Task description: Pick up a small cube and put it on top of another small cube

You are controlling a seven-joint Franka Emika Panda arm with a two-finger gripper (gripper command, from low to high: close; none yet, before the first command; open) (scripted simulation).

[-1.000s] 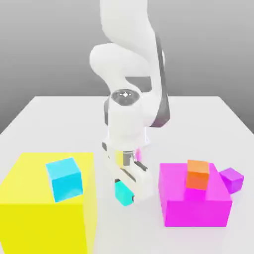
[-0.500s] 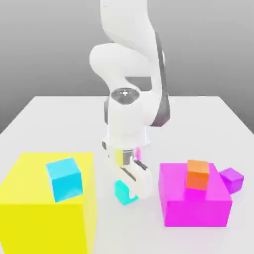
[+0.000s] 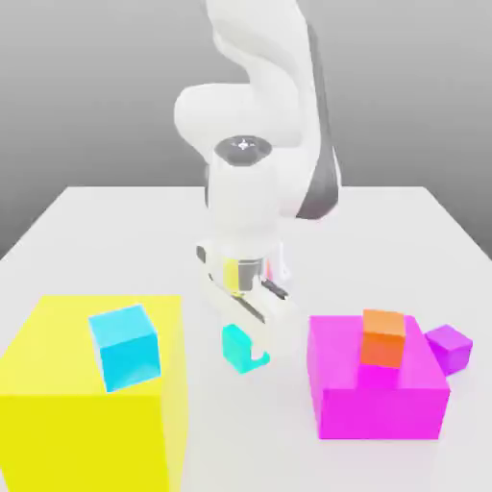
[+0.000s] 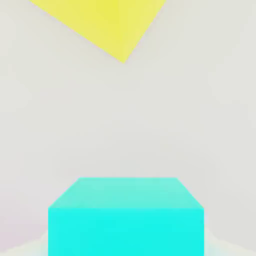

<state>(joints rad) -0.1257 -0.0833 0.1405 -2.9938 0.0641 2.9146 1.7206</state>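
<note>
raised since the earlier frame, the hand [image 3: 258,336] now has the turquoise cube [image 3: 244,349] clamped between its fingers, and the cube has come up with it. both hang above the tabletop [image 3: 240,432], between the yellow block [image 3: 91,384] and the magenta block [image 3: 377,384]. the blue cube [image 3: 125,347] sits on the yellow block, the orange cube [image 3: 382,338] on the magenta one. just beside the magenta block is the purple cube [image 3: 449,350].

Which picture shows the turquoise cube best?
The hand view: the turquoise cube looks big there, with its top and one side showing. In the exterior view it looks small, and the claw covers part of it.
</note>
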